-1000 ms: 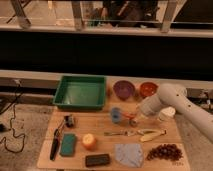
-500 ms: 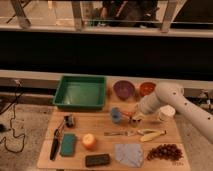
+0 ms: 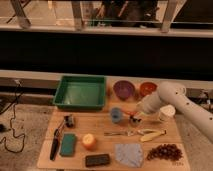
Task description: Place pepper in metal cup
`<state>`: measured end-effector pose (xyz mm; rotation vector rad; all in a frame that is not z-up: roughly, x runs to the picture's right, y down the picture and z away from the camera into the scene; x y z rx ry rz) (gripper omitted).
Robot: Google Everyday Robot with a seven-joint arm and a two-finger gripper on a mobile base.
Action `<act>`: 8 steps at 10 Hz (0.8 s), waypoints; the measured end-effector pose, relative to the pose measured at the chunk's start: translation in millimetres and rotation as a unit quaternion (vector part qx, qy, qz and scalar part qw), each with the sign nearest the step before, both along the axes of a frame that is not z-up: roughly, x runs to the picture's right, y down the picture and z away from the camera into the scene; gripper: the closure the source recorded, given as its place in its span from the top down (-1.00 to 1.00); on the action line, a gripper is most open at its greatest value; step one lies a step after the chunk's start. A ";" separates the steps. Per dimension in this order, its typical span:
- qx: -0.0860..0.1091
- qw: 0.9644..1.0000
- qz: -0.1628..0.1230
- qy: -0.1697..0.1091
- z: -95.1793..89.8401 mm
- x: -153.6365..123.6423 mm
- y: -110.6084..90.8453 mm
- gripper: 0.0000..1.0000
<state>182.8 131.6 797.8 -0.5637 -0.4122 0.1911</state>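
Observation:
My gripper point(image 3: 134, 118) hangs at the end of the white arm point(image 3: 165, 100), which reaches in from the right. It is low over the table, just right of the light blue cup point(image 3: 116, 115). A small dark metal cup point(image 3: 135, 121) sits directly under the gripper and is partly hidden by it. A slim orange-red piece, the pepper point(image 3: 129, 111), shows at the gripper's left side just above the metal cup. I cannot tell whether it is held or resting.
A green tray point(image 3: 80, 92) stands back left, with purple point(image 3: 123, 89) and orange point(image 3: 147, 88) bowls to its right. A white cup point(image 3: 166, 113) is at the right. In front are a yellow banana-like piece point(image 3: 151, 134), a utensil point(image 3: 120, 133), an orange point(image 3: 89, 141), a sponge point(image 3: 67, 144), a cloth point(image 3: 129, 152) and grapes point(image 3: 164, 151).
The arm has shifted slightly left and down, bringing the gripper closer over the metal cup. Nothing else on the table has moved.

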 end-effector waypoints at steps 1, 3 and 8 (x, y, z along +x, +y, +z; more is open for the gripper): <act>0.000 1.000 -0.001 0.000 0.1 -0.8 -0.3 -1.00; 0.000 1.000 -0.001 0.000 0.1 -0.6 0.0 -0.96; 0.000 1.000 0.000 0.000 0.1 -0.5 0.0 0.03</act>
